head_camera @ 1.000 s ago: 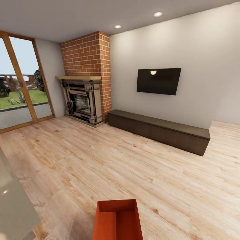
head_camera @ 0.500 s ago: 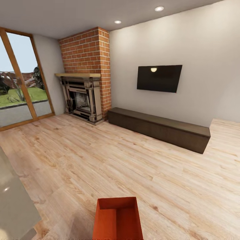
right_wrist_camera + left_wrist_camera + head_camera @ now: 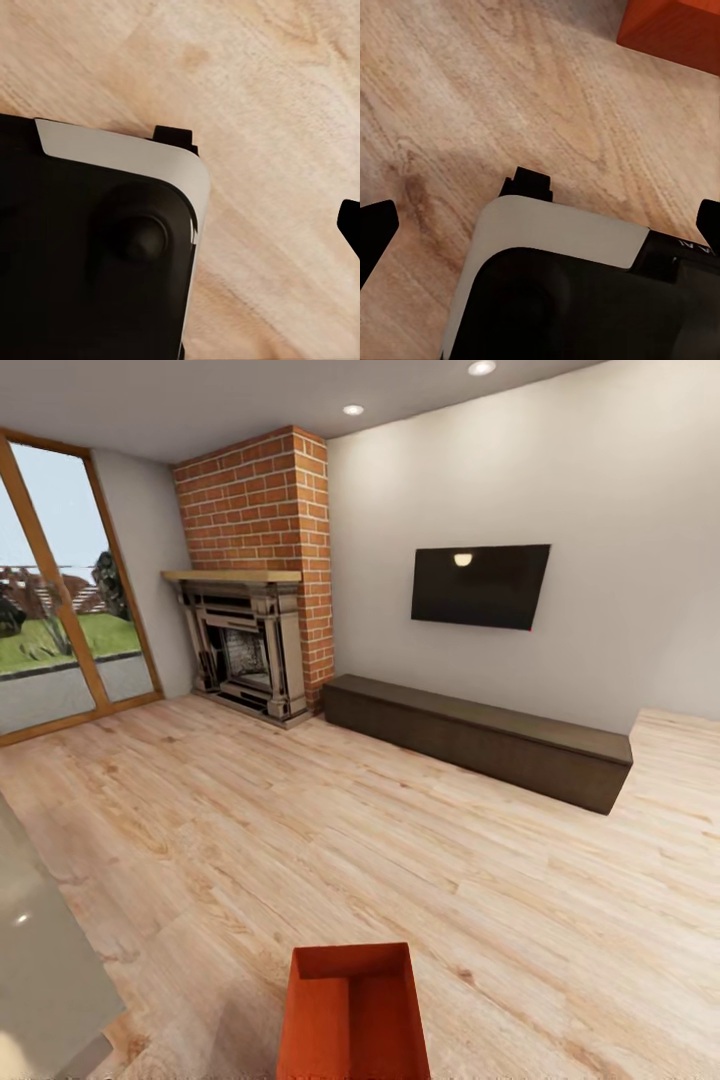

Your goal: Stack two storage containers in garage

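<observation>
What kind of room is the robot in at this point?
A living room, most likely: a brick fireplace in the corner, a black TV on the wall above a long low cabinet, and a light wood plank floor. One red-orange container sits on the floor.

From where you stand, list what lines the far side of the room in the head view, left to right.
Glass door → brick fireplace → wall TV, with the long dark low cabinet running beneath it along the wall. Nearer, at the view's bottom edge, sits a red-orange storage container on the wood floor.
</observation>
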`<state>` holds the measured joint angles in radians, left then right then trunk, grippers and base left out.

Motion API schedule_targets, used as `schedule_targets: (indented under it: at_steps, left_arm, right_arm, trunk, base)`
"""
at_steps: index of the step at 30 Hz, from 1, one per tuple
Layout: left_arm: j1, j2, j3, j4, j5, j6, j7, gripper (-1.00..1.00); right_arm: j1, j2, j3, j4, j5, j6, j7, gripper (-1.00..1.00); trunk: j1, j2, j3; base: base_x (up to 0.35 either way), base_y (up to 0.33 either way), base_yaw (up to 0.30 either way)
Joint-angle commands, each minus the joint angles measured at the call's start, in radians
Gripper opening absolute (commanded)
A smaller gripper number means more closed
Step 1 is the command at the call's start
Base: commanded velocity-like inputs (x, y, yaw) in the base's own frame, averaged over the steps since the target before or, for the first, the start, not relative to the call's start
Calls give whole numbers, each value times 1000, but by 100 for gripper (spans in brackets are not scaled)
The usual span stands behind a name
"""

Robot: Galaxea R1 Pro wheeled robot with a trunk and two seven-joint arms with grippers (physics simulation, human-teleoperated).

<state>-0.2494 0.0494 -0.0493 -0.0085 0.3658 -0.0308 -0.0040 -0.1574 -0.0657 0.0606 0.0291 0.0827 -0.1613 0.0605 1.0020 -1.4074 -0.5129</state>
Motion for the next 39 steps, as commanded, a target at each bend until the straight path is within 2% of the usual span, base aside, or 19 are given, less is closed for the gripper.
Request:
schedule_targets:
  at_steps: [1, 39]
  left_arm:
    - [-1, 0, -5, 1, 7, -3, 0, 100]
    - [-1, 0, -5, 1, 7, -3, 0, 100]
  right_arm:
    - [-1, 0, 5, 3, 5, -6, 1, 100]
    - [-1, 1, 6, 4, 4, -6, 4, 100]
  trunk:
    - [0, -1, -3]
    - [0, -1, -65]
  base:
    - [0, 0, 0]
    - [0, 0, 0]
